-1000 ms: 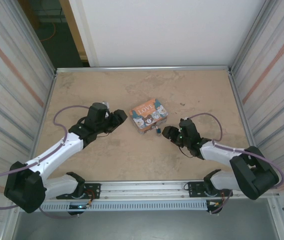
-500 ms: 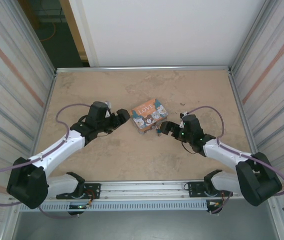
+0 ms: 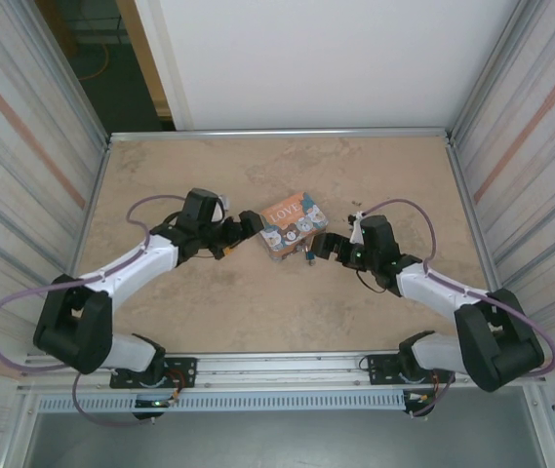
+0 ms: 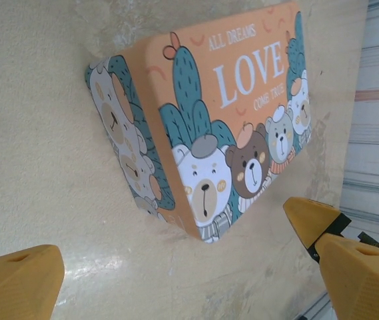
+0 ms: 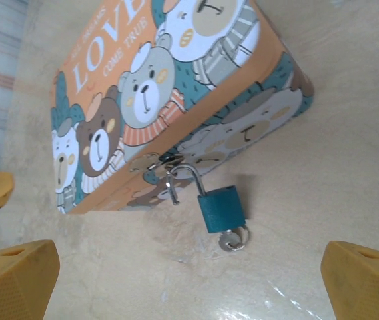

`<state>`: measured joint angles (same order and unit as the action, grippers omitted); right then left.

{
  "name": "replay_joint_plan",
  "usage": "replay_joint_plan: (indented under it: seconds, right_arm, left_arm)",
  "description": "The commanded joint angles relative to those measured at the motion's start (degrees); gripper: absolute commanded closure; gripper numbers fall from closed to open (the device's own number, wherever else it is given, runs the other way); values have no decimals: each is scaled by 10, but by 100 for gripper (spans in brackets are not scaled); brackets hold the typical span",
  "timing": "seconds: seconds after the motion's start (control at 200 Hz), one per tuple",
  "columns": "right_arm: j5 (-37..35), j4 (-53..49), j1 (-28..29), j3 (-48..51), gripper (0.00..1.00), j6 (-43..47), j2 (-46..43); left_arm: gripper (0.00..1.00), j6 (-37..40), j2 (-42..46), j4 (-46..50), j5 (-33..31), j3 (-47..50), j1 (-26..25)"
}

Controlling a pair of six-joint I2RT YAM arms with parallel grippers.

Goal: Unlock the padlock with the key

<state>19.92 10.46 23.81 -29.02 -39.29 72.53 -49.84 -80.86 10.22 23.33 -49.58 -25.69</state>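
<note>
Teal padlock [image 5: 221, 208], hooked to the tin [image 5: 176, 80], sits untouched just ahead of the right gripper [image 5: 189, 270], fingers spread wide; left gripper [image 4: 176, 247] also spread.

tin [image 3: 290, 222]: 1; padlock [image 5: 221, 208]: 1; hands: 2; left hand [image 3: 241, 232]; right hand [image 3: 318, 250]

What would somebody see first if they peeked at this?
The bright orange LOVE tin with cartoon bears, in the middle of the table. A tiny teal padlock sits at the clasp on its side. The left end effector and right end effector stand open, one each side.
</note>
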Motion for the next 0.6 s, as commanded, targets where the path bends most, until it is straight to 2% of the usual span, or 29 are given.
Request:
replay_joint_plan:
  seconds: [0.0, 0.2, 0.386, 0.596]
  right_arm:
    - [49, 13, -6, -25, 1, 48, 19]
    - [64, 23, -7, -51, 1, 87, 55]
    - [65, 57, -7, -54, 0, 107, 89]
    - [98, 67, 1, -68, 7, 147, 115]
  left_arm:
    - [3, 28, -26, -9, 70, -34, 23]
    - [8, 59, -87, 18, 127, -75, 49]
    - [13, 76, -129, 26, 152, -98, 57]
    - [24, 74, -184, 17, 184, -113, 57]
